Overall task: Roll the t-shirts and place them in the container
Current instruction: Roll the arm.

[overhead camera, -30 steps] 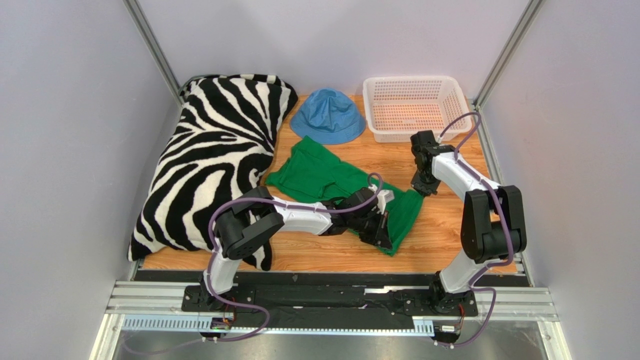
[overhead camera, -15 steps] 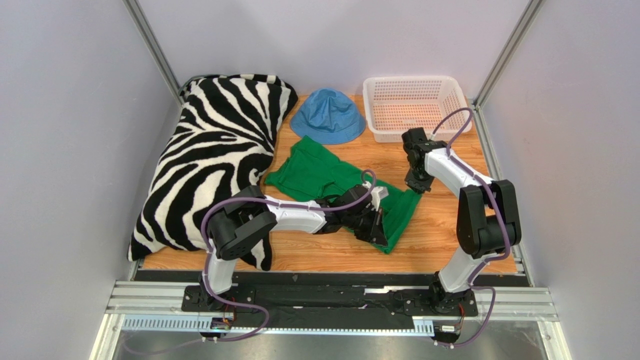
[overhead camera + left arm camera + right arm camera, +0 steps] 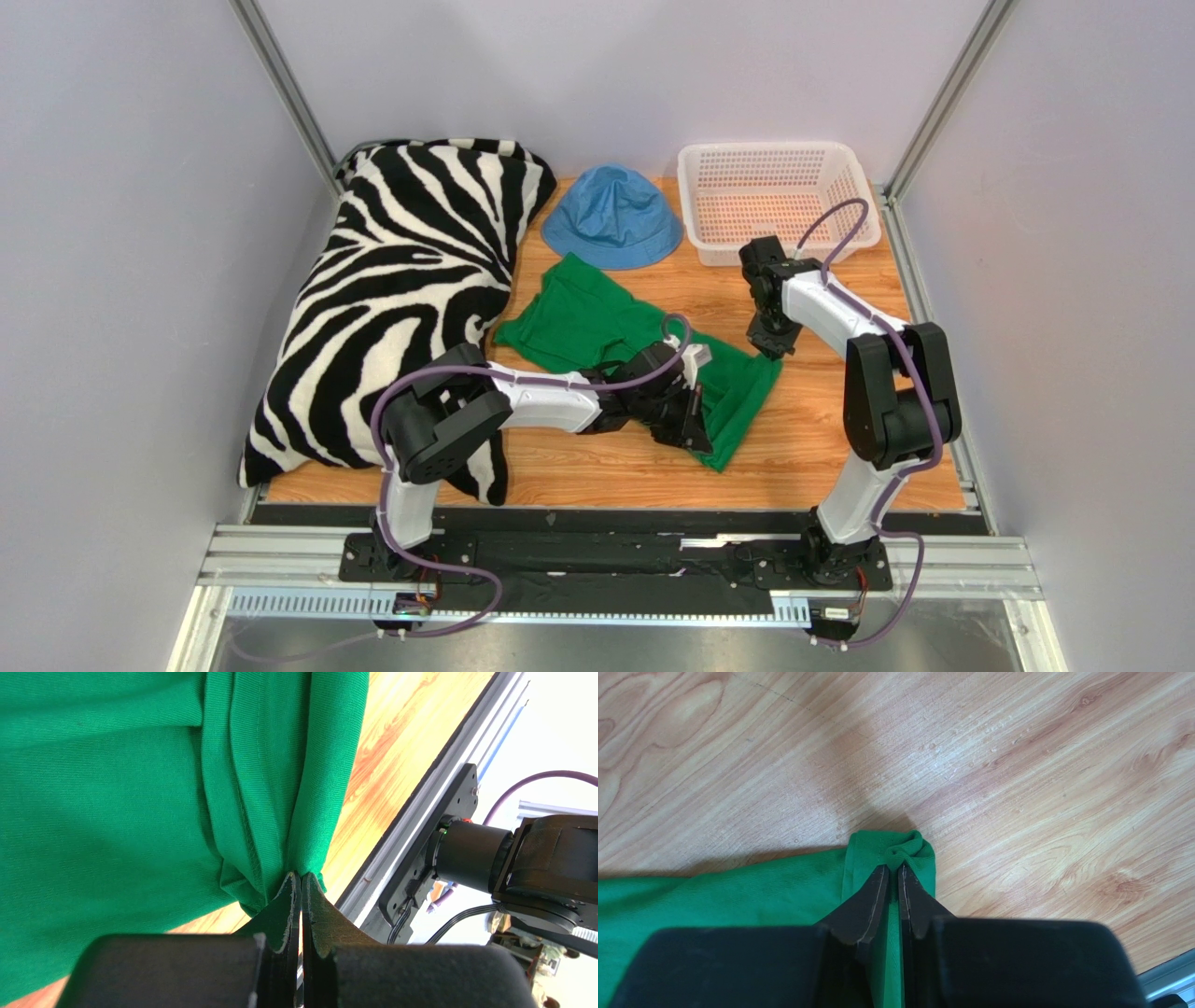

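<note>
Wood-grain tabletop (image 3: 842, 420): a plush zebra-striped pillow (image 3: 393, 294) lies left, with a blue bucket hat (image 3: 612, 217) and a white lattice basket (image 3: 697, 196) behind. The soft green t-shirt (image 3: 589, 325) lies mid-table, wrinkled. The left gripper (image 3: 300, 882) is clamped on its near edge, the right gripper (image 3: 892, 875) on its bunched corner.

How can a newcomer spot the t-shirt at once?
Start at the big zebra pillow on the table's left. Just right of it, in front of the blue hat, lies the t-shirt. It is the only plain green thing, pinched at its edges by the left gripper and right gripper.
</note>
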`<state>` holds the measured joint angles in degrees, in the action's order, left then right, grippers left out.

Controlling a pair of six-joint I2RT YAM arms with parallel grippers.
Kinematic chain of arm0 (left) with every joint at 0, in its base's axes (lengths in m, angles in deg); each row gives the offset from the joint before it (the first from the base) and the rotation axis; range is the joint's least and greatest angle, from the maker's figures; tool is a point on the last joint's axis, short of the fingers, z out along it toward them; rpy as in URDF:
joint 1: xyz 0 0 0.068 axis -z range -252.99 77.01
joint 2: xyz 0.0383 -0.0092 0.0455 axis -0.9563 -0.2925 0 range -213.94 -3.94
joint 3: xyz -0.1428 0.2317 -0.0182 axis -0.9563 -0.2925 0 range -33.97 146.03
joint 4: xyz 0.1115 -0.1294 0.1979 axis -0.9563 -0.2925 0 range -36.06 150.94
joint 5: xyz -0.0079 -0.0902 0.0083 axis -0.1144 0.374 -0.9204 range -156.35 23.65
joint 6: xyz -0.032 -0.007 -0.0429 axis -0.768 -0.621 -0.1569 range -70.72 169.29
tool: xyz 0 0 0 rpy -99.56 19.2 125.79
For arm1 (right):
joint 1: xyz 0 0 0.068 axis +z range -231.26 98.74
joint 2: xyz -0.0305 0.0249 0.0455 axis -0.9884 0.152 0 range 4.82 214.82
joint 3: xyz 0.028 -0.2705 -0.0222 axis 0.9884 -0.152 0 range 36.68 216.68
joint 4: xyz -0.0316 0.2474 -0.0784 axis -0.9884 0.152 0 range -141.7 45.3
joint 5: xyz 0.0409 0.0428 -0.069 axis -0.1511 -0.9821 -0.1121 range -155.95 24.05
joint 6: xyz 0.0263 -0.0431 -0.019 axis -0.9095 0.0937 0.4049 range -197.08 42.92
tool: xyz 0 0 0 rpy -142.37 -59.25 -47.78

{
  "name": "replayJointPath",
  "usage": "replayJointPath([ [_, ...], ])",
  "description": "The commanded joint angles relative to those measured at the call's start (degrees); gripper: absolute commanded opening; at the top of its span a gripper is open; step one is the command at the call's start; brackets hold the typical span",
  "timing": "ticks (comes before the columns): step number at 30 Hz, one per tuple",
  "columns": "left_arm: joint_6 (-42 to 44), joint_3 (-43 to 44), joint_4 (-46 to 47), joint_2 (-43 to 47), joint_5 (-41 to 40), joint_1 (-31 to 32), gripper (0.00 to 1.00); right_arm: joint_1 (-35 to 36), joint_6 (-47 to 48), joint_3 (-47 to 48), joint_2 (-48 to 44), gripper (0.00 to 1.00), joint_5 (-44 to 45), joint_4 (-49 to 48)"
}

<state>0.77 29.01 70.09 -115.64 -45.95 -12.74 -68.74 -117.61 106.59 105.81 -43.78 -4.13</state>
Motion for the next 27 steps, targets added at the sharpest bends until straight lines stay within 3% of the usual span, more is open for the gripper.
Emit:
replayJointPath([
  [1,0.87,-0.84,-0.09,4.03,-0.37,-0.40,0.00,0.49,-1.30,2.34,0.17,0.11,0.77,-2.57],
  [27,3.95,1.09,-4.22,6.05,-0.80,-0.83,0.00,1.28,-1.30,6.20,1.58,0.13,-0.64,-0.81],
])
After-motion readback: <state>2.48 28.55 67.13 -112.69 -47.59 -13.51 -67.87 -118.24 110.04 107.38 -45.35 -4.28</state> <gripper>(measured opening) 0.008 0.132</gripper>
